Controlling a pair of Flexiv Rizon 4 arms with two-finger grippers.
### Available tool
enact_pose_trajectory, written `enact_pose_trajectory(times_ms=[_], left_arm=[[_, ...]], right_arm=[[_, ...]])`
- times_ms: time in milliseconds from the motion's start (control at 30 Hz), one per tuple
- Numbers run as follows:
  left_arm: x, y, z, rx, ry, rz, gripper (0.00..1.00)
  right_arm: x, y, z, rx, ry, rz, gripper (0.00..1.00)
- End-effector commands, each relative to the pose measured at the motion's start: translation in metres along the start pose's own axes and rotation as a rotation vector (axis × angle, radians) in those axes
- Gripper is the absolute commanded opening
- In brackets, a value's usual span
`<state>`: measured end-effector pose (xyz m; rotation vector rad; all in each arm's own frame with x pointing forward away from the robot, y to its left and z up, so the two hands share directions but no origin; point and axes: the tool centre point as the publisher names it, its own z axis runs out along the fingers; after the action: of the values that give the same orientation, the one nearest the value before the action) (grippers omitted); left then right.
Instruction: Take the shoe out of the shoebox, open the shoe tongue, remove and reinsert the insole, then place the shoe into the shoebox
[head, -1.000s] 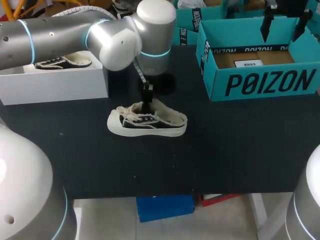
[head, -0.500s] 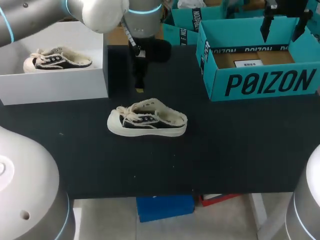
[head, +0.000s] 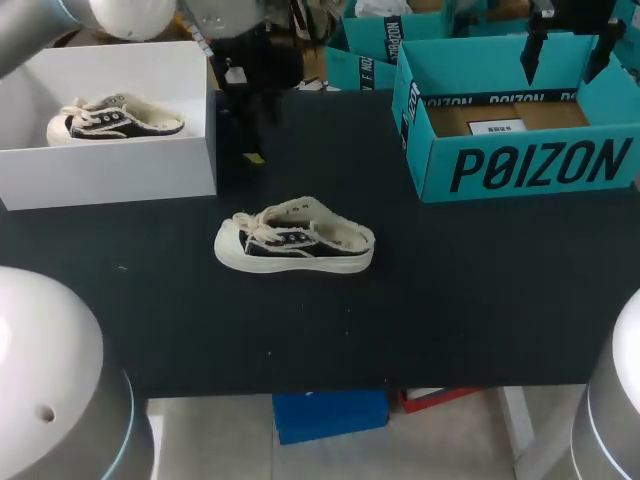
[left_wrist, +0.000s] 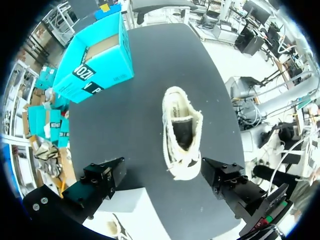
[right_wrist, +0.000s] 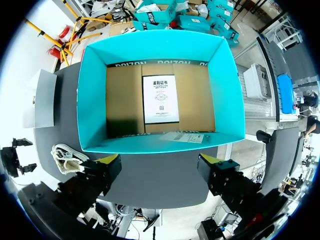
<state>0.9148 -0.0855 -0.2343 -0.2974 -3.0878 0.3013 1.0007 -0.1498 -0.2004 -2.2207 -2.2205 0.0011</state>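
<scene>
The left tool (left_wrist: 164, 172) has pulled off the shoe (head: 295, 240). A second ago its fingers were down in the shoe's opening. Now it hangs at about 11 o'clock from the shoe, just beside the white box (head: 110, 165), with its fingers spread and nothing between them. The shoe has not shifted. It lies on its sole near the middle of the tabletop (head: 450, 300), toe toward 9 o'clock and collar gaping. A second shoe (head: 115, 117) sits in the white box, at 10 o'clock from the first. The right tool (right_wrist: 160, 162) is unchanged, hanging with fingers apart and empty over the open teal shoebox (head: 530, 165) at 2 o'clock.
</scene>
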Motion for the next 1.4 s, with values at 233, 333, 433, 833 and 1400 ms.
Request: enact_pose_trajectory(times_ms=[233, 333, 433, 833, 1400], left_arm=[[0.016, 0.022, -0.012, 0.266, -0.022, -0.035, 1.00], [0.019, 0.026, -0.019, 0.294, -0.041, -0.064, 1.00], [0.022, 0.032, -0.026, 0.335, -0.048, -0.086, 1.00], [0.039, 0.052, -0.026, 0.427, -0.077, -0.092, 1.00], [0.062, 0.063, -0.021, 0.410, -0.131, -0.046, 1.00]], right_arm=[[0.000, 0.000, 0.000, 0.000, 0.000, 0.000, 1.00], [0.000, 0.000, 0.000, 0.000, 0.000, 0.000, 1.00], [0.000, 0.000, 0.000, 0.000, 0.000, 0.000, 1.00], [0.000, 0.000, 0.000, 0.000, 0.000, 0.000, 1.00], [0.000, 0.000, 0.000, 0.000, 0.000, 0.000, 1.00]])
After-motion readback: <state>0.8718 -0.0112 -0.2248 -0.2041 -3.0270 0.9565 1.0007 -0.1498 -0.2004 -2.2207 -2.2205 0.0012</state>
